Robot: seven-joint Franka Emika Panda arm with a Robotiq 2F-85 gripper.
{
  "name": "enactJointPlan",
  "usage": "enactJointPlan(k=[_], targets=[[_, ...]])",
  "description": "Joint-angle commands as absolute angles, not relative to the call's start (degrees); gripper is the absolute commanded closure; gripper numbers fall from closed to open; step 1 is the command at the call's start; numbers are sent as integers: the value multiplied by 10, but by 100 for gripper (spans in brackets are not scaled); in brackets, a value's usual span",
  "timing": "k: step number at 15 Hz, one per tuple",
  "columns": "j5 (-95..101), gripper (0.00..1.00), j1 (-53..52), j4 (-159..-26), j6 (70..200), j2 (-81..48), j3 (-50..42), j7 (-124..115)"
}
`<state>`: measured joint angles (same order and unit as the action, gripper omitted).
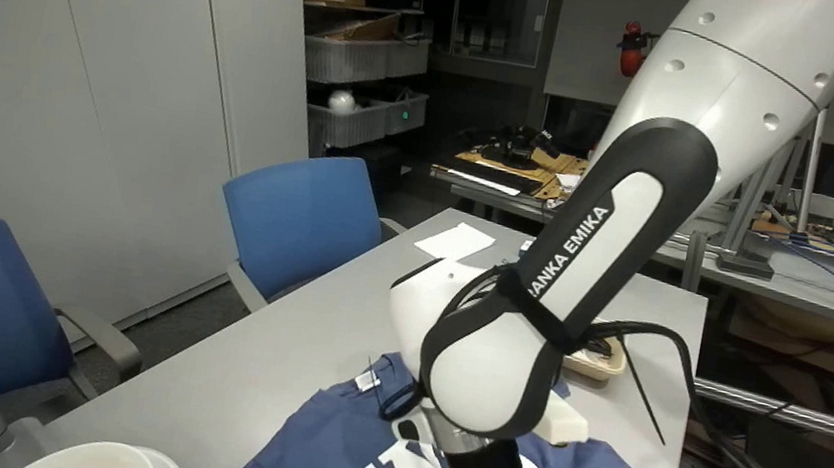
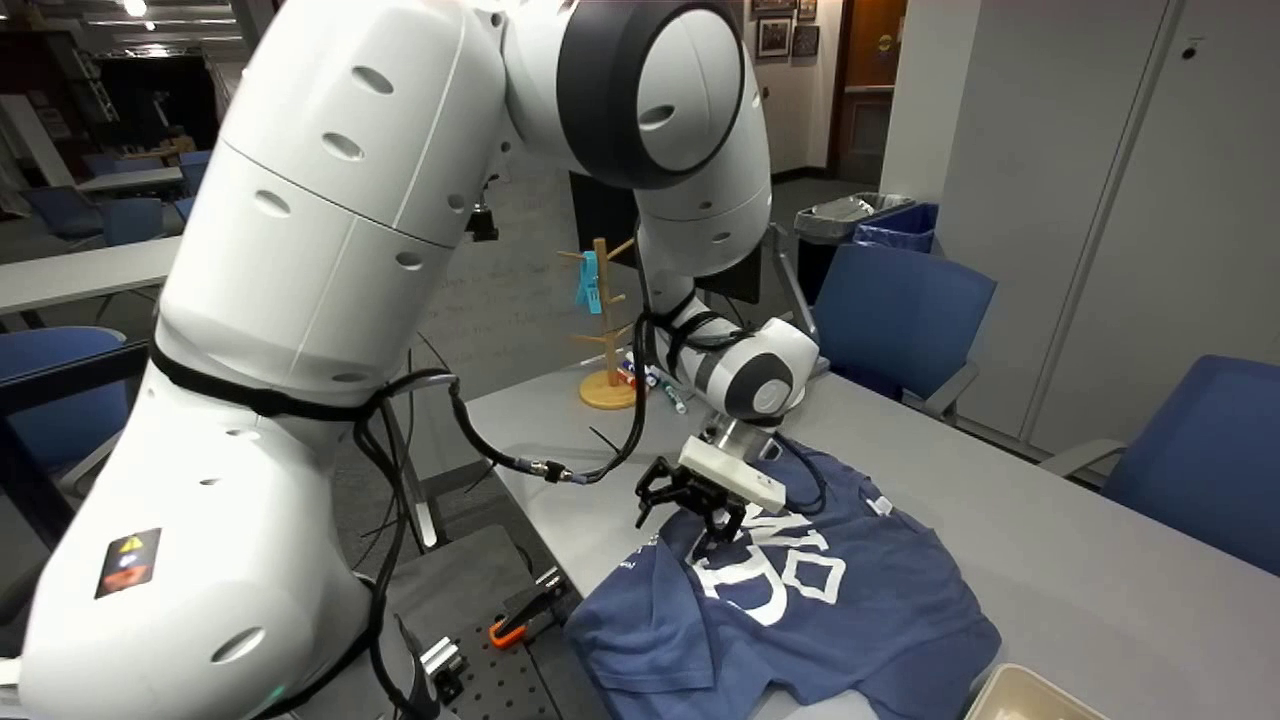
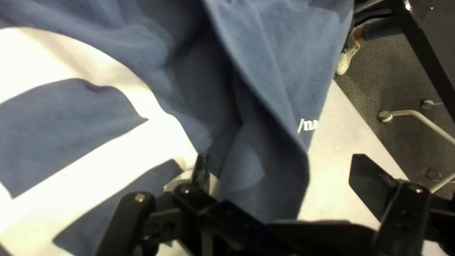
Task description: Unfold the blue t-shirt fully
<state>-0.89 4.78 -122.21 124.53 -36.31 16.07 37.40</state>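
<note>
The blue t-shirt (image 2: 880, 600) lies spread on the worktop (image 2: 1110, 570) beneath the end effector (image 3: 279, 158), its white lettering facing up — most of the chest looks fairly flat. The jaws stand wide apart, with nothing seen gripped. In the wrist view a raised fold (image 3: 277, 170) of the cloth runs into the gap between the fingers (image 3: 371, 185), one finger over the printed side, the other over the worktop. That straddle would suit pinching the loose edge and drawing it outward, though whether a fingertip touches fabric cannot be told. Near the end effector the shirt is rumpled and reaches the worktop's edge, so I judge that some spreading remains there. Across the shirt from the end effector, a tan tray (image 2: 1015, 672) stands just beside the cloth — presumably off to one side to give the fabric room.
</note>
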Motion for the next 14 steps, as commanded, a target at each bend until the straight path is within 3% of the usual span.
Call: enactJointPlan(k=[1,6,14], targets=[[-34,0,26,-1204,1189,-346,179,390],[-52,0,7,-1180,1165,-346,186,395],[-5,0,-13,-1192,1236,-355,137,359]])
